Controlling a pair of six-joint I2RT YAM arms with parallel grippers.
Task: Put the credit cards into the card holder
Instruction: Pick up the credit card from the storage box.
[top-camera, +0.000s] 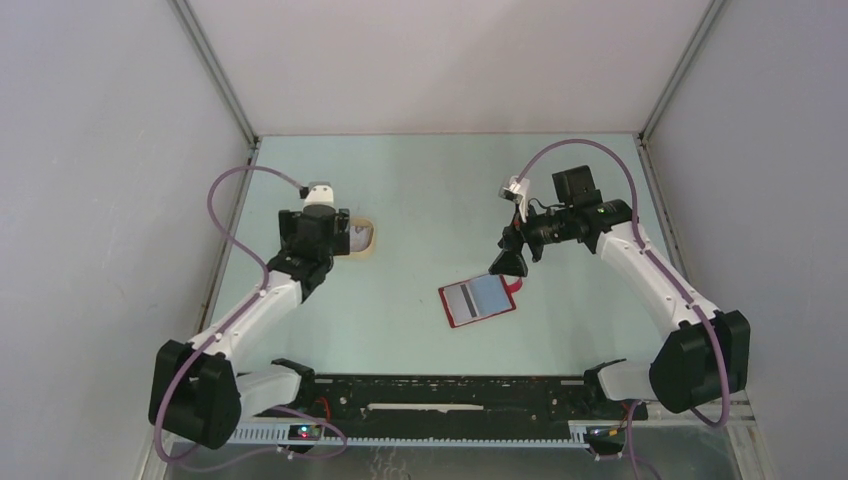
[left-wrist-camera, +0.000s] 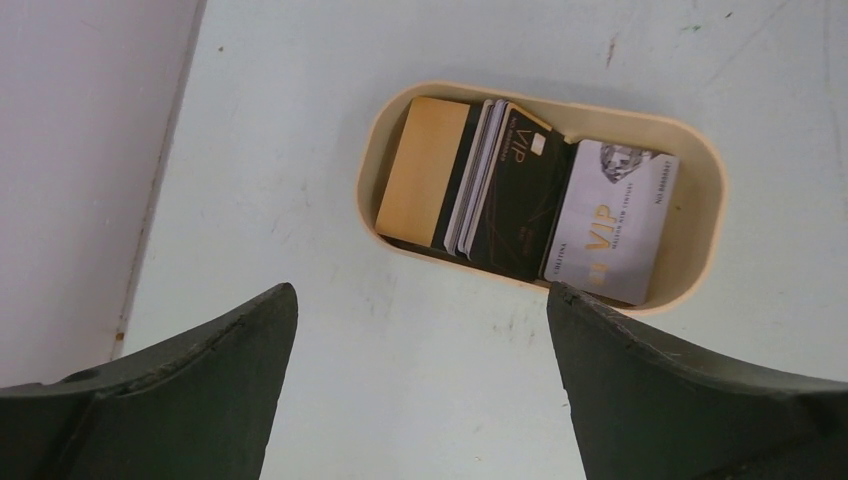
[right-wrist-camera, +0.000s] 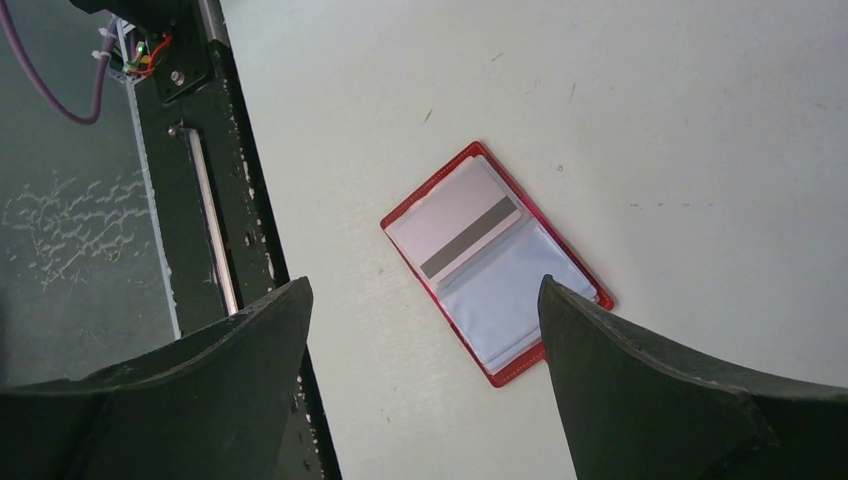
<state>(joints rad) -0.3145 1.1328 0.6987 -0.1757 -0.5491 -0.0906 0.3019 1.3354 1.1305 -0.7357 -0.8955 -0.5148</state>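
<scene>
L gripper (left-wrist-camera: 420, 290): jaws wide apart, nothing btwn them, holding nothing. It hangs over the table (left-wrist-camera: 300, 150) just short of the tan oval tray (left-wrist-camera: 705, 210); in the wrist view the tips are clear of the rim. The credit cards (left-wrist-camera: 520, 190) are in the tray: gold card (left-wrist-camera: 420, 170) at the left end, a few whitish cards (left-wrist-camera: 470, 180) on edge next to it, dark VIP card (left-wrist-camera: 515, 200) leaning across the middle, and grey VIP card (left-wrist-camera: 615, 220) lying flat at the right end, its whole face showing. In the top view the tray sits on the left side of the table, partly hidden under the L wrist. R gripper (right-wrist-camera: 425, 285): also wide open, empty. It hovers over the card holder (right-wrist-camera: 515, 300), which lies opened flat near table centre, well apart from the tray, w/ red border and pale-blue inside facing up. A white card w/ grey stripe (right-wrist-camera: 460, 225) lies on one half of the holder; can't tell if it's tucked in a pocket or just resting on top. The other half shows only pale-blue lining. In the R wrist view one finger (right-wrist-camera: 650, 400) overlaps the holder's corner; can't tell if it touches. In the top view the R gripper is at the holder's far right corner by the red tab (top-camera: 516, 288).
</scene>
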